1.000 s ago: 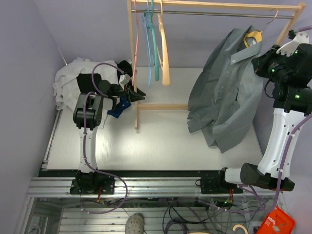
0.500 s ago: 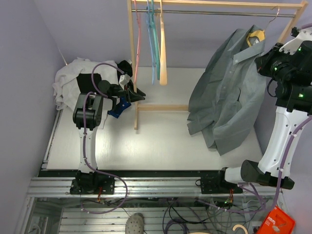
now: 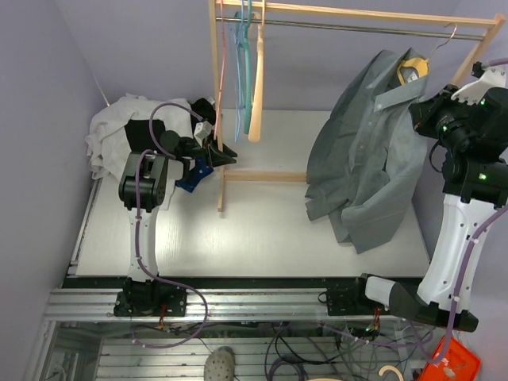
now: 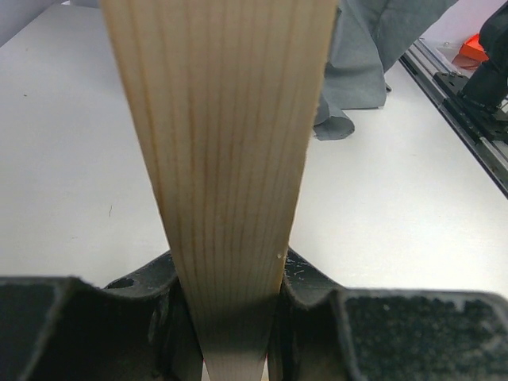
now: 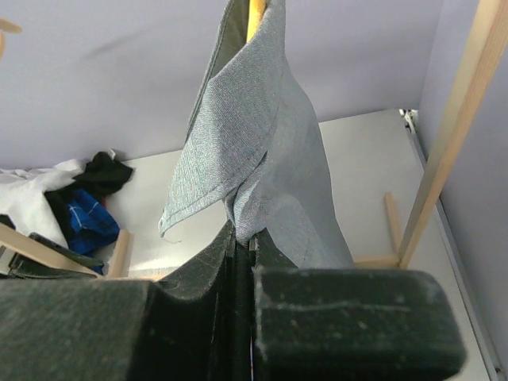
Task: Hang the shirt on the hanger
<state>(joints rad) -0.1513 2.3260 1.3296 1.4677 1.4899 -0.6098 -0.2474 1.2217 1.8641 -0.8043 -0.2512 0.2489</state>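
Right wrist view: the right gripper [image 5: 243, 258] is pinched fully together on a fold of the shirt [image 5: 266, 151]. The grey cloth rises straight up from the jaws to the hanger [image 5: 255, 14], whose yellow tip shows inside the collar. A slanted rack post [image 5: 452, 119] stands off to its right, with the table [image 5: 365, 159] below. The left gripper [image 4: 230, 305] is clamped on a wooden upright [image 4: 226, 143] that fills the space between its fingers. The shirt's hem trails on the tabletop well ahead and to the right.
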